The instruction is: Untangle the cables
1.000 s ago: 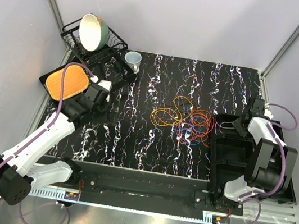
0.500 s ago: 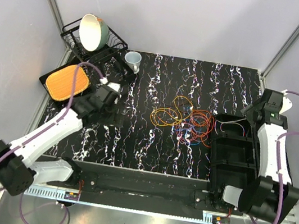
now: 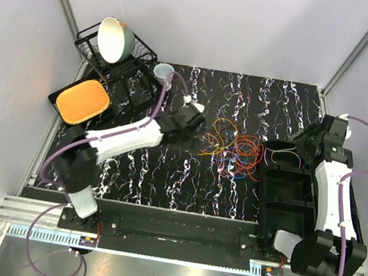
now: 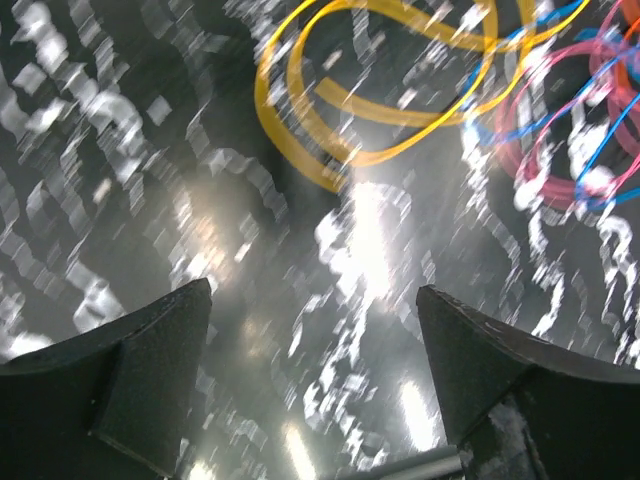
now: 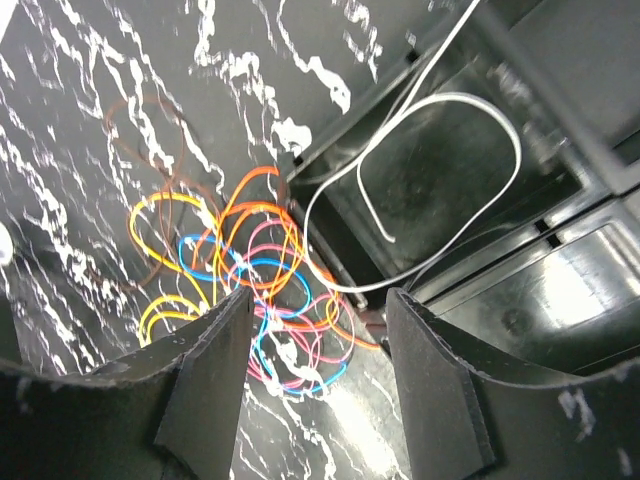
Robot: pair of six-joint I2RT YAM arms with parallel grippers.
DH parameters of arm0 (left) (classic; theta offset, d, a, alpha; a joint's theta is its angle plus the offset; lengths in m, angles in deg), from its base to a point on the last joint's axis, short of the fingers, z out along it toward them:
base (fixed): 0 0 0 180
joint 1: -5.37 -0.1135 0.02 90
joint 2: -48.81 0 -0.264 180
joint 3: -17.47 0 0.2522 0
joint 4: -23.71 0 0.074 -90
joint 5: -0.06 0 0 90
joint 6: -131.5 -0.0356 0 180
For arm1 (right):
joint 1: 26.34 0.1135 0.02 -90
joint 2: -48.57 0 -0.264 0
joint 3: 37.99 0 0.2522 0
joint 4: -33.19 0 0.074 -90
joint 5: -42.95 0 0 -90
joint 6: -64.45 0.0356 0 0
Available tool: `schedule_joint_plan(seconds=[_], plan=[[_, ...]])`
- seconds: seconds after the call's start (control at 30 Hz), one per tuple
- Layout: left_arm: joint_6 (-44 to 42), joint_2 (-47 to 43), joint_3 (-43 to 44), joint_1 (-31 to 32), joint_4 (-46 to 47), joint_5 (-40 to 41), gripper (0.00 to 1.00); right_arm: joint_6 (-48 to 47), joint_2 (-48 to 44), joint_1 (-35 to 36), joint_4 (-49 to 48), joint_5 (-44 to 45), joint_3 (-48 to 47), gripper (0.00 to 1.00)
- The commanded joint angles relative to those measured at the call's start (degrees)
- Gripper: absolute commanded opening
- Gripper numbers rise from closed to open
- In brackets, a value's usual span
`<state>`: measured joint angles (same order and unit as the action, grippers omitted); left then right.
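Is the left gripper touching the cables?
Apart. The left wrist view shows bare table between the open left gripper and the cables, nearest the yellow loop.

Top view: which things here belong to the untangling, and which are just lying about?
In the job: cables, black bin; left claw and right claw, both open.
Lying about: bowl, dish rack, cup, orange mat.

1. No text, label, brand, number or sign can be read in any of the three views.
2. The white streaks on the black table (image 3: 165,170) are a marbled pattern, not writing.
3. The left wrist view is too blurred to show any fine print.
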<state>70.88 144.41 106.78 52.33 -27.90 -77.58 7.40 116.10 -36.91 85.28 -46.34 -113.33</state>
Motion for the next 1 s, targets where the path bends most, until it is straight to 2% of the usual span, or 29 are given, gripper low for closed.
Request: schedule_joint_plan(seconds=[0.0,0.13,0.4,0.63,0.73,0.83,0.97], plan=[[-4.67,6.52,6.53,1.03,5.41,0.91,0.84,0.45,-2.40,0.64,-2.03,-4.40,1.55,0.61],[-9.87,13.29,8.21,1.12,8.22,-1.10,0.84,0.10,-3.10,0.64,-2.03,-6.42,2.17,0.61],[-19.44,17.43,9.26,3.31,12.80,-2.69,0.84,0.01,-2.49,0.81,-2.90,-9.67,2.70,0.61],[-22.62,21.56,12.51,4.19,12.54,-4.36,0.81,-0.08,-2.05,1.16,-3.43,-10.90,2.43,0.61],[-22.97,23.32,13.57,4.37,12.27,-4.10,0.77,-0.17,-2.05,1.25,-3.43,-10.91,2.52,0.61],[-23.23,24.90,14.45,4.37,12.10,-3.31,0.67,-0.25,-1.96,1.34,-3.43,-10.91,2.70,0.61],[-23.24,25.61,14.45,4.37,12.01,-2.43,0.43,-0.34,-2.05,1.43,-3.52,-10.82,2.52,0.61]])
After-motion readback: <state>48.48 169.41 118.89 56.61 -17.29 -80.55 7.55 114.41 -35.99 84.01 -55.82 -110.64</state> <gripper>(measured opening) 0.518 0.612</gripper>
